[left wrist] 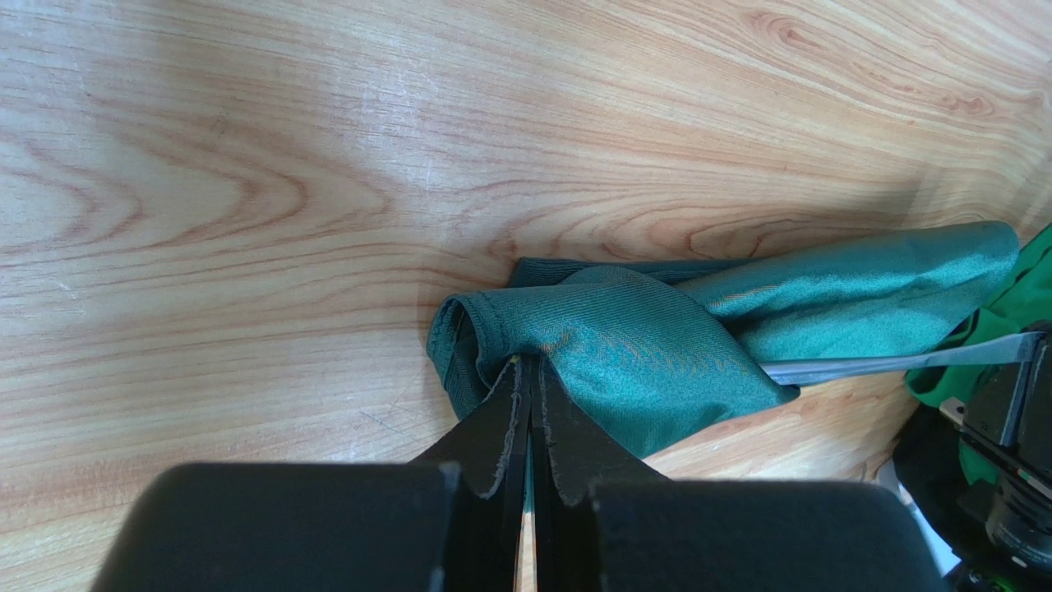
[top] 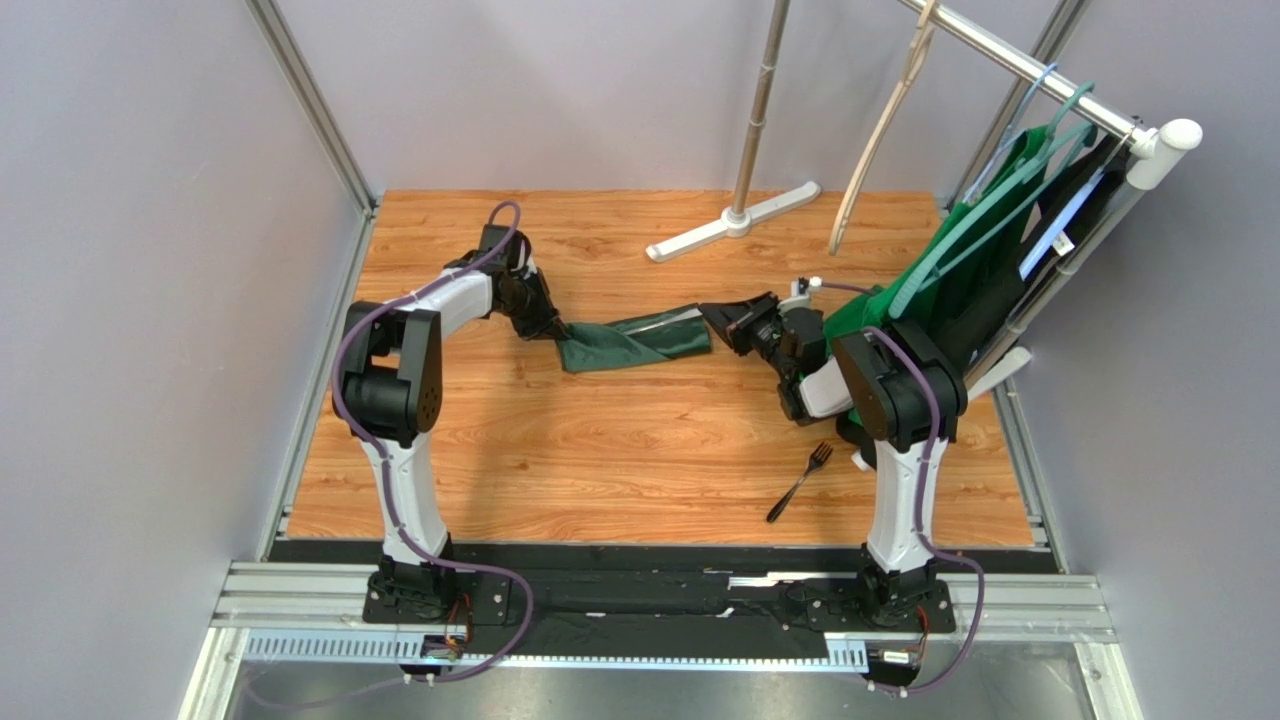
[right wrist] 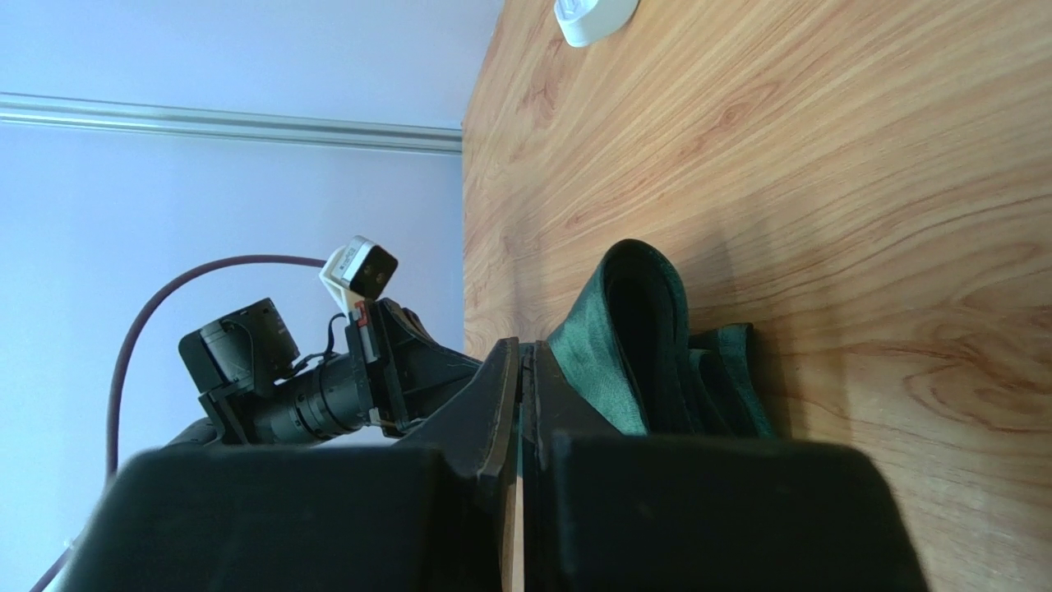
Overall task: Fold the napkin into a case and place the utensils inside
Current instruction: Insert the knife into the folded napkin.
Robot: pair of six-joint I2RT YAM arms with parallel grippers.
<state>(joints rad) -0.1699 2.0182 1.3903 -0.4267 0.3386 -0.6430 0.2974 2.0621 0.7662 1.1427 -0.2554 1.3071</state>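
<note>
Centre of the overhead view: a dark green napkin (top: 639,339), bunched, stretches between two grippers. The left gripper (top: 550,333) pinches its left end tight and the right gripper (top: 721,318) holds a thin silver utensil, its far end tucked into the napkin. A fork (top: 800,480) lies on the table (top: 601,465), lower right.

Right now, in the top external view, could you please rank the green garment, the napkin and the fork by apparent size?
1. green garment, largest, though partly hidden behind the right arm
2. napkin, bunched
3. fork, clearly smallest
</note>
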